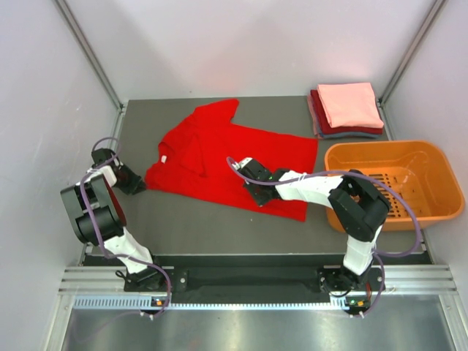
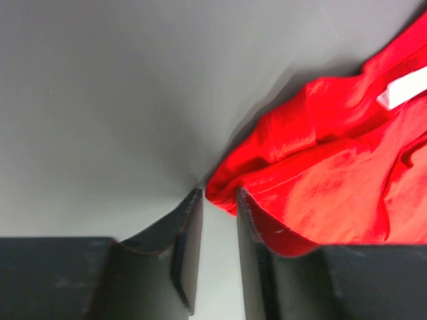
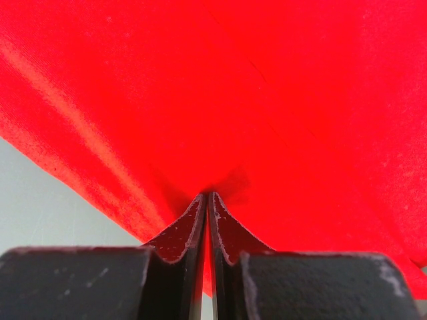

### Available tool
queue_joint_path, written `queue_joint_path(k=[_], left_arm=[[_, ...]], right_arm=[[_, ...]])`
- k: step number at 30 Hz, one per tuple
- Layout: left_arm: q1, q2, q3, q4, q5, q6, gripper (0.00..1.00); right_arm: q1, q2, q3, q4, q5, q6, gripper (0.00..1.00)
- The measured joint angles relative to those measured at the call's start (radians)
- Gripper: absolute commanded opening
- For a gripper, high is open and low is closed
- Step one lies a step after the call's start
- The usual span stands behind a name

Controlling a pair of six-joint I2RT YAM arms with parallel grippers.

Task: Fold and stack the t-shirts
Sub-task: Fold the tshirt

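A bright red t-shirt (image 1: 219,150) lies spread on the dark grey table (image 1: 190,219), one sleeve pointing to the back. My right gripper (image 1: 252,189) sits on its near hem. In the right wrist view that gripper (image 3: 207,195) is shut on a pinch of the red cloth (image 3: 267,100). My left gripper (image 1: 137,183) is at the shirt's left edge. In the left wrist view it (image 2: 217,193) stands open, the bunched red edge (image 2: 320,167) lying between the two fingertips. Folded t-shirts (image 1: 347,108), salmon-pink on top, are stacked at the back right.
An orange plastic basket (image 1: 420,157) stands at the right edge of the table, just behind the right arm's elbow. Pale walls with metal rails enclose the table on the left, back and right.
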Motion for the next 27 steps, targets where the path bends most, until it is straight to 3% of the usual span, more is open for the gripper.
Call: queue_joint_path(k=[2,3,4,23,26,27], left_arm=[[0.0,0.018,0.008,0.018,0.006,-0.011,0.11],[0.0,0.029,0.013,0.026,0.019,-0.015,0.01],[0.0,0.036,0.019,0.031,0.03,-0.023,0.0],[-0.046,0.093,0.167,-0.089,-0.192,0.052,0.0],[-0.051,0.093,0.188,-0.121,-0.225,0.058,0.1],[-0.053,0.093,0.196,-0.129,-0.233,0.062,0.18]], right_arm=[[0.0,0.0,0.0,0.0,0.0,0.0,0.05],[0.0,0.0,-0.001,0.002,0.0,0.0,0.05],[-0.001,0.0,-0.002,0.003,0.0,0.0,0.05],[-0.009,-0.001,-0.005,0.005,-0.011,0.018,0.04],[-0.011,-0.002,-0.005,0.005,-0.012,0.019,0.04],[-0.011,-0.002,-0.005,0.005,-0.012,0.019,0.04]])
